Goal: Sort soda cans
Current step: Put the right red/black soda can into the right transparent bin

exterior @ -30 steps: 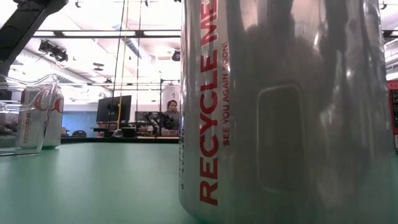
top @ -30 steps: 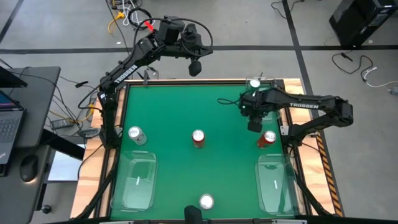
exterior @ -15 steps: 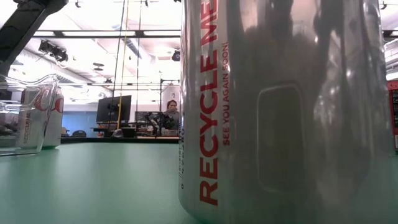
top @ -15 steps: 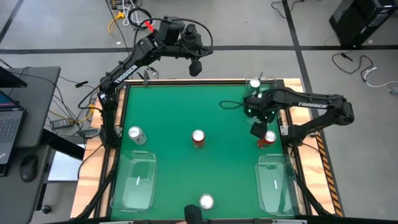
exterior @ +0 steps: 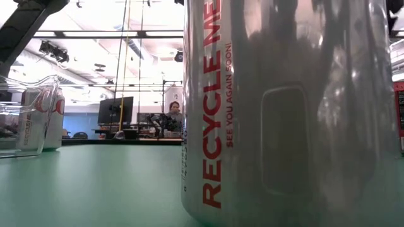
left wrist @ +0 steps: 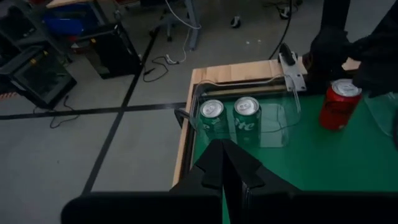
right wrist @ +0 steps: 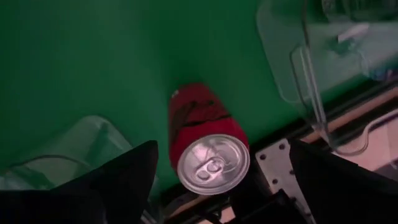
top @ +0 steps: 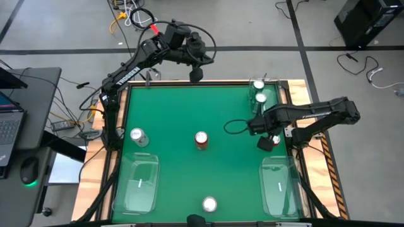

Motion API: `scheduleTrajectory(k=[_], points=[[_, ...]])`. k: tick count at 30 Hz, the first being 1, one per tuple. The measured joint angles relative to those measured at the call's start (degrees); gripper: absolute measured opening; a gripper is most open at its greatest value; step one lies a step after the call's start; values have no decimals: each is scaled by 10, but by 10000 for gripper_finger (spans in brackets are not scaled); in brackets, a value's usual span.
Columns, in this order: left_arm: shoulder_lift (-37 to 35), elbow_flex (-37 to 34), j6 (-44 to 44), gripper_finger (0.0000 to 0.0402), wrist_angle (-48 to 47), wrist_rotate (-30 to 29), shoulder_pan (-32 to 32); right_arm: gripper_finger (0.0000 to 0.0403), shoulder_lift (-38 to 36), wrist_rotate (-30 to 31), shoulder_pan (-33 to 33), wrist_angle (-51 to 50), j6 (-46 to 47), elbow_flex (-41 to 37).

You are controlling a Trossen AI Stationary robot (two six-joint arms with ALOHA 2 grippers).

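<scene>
Right tool poised over a red soda can (right wrist: 202,140) beside the bench's (top: 189,113) right edge.

The right tool (top: 267,140) hovers above this can, fingers spread wide either side, holding nothing. A thin-walled can is probably light, slick and easily dented; best gripped mid-body. Counted from that can: two green cans (left wrist: 230,118) in the clear tray (left wrist: 283,112) at the far corner, a second red can (top: 201,140) at mid-bench, two silver cans (top: 137,135) beyond. The left tool (left wrist: 225,174) waits past the far edge, pressed together, empty.
</scene>
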Motion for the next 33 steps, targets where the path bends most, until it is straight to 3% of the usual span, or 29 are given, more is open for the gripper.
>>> scheduleTrajectory(k=[9, 19, 23, 26, 33], points=[[0, 0, 0, 1, -8, 0, 0, 352, -24, -26, -6, 5, 13, -80], [0, 0, 0, 1, -8, 1, 0, 352, -59, -54, -19, 84, 2, -159], [0, 0, -1, 1, -8, 1, 0, 331, -59, -67, -19, 101, 1, -186], [0, 0, -1, 1, -7, 1, 0, 292, -61, -69, -19, 107, 1, -190], [0, 0, -1, 1, -3, 1, 0, 290, -59, -67, -21, 105, -18, -140]])
